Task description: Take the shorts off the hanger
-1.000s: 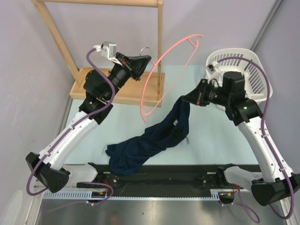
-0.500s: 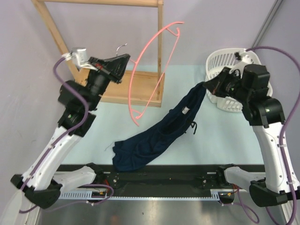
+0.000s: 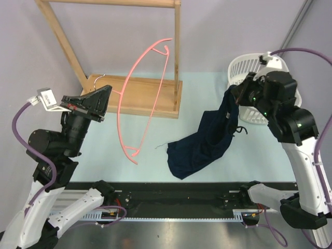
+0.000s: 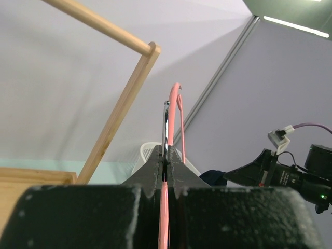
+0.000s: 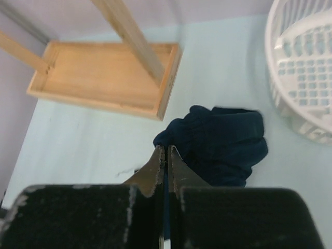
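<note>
The shorts (image 3: 207,140) hang well apart from the hanger (image 3: 119,111).

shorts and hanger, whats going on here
The shorts are off the hanger. The left gripper is shut on the pink hanger, holding it in the air in front of the wooden rack. The right gripper is shut on the navy shorts beside the white basket, their lower end lying on the table.

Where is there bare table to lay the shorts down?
Bare table lies between the rack base and the shorts, and right of the shorts, nearer than the basket. Crowded by the basket rim, where the right hand holds the shorts.
</note>
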Controlling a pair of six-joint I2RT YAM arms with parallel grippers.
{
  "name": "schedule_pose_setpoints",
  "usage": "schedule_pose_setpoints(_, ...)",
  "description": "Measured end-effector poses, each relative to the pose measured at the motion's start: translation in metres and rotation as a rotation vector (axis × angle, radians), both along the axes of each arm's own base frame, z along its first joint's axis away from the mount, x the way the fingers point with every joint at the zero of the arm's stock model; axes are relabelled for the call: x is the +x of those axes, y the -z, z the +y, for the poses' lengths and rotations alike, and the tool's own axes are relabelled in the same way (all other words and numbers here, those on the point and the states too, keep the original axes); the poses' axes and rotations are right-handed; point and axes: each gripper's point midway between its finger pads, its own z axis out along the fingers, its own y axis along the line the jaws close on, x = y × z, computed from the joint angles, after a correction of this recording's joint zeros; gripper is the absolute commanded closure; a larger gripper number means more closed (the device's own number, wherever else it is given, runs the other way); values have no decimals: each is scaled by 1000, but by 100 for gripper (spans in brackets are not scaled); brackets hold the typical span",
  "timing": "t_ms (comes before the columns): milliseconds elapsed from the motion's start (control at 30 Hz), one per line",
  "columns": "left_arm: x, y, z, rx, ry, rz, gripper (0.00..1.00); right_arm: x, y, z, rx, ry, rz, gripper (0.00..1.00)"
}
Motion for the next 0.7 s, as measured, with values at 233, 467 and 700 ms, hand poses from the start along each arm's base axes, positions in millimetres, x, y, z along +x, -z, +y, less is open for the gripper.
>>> schedule_pose_setpoints(233,15,21,-7,47,-18,65,100,-13,71,70,10,-271,193,100)
schedule_pose_setpoints(467,41,23,-20,134,-44,111,100,-98,82,199,47,-817,224,100)
schedule_pose_setpoints(700,32,35,-13,150,-47,148,100,-135,62,235,128,-1032,168,100)
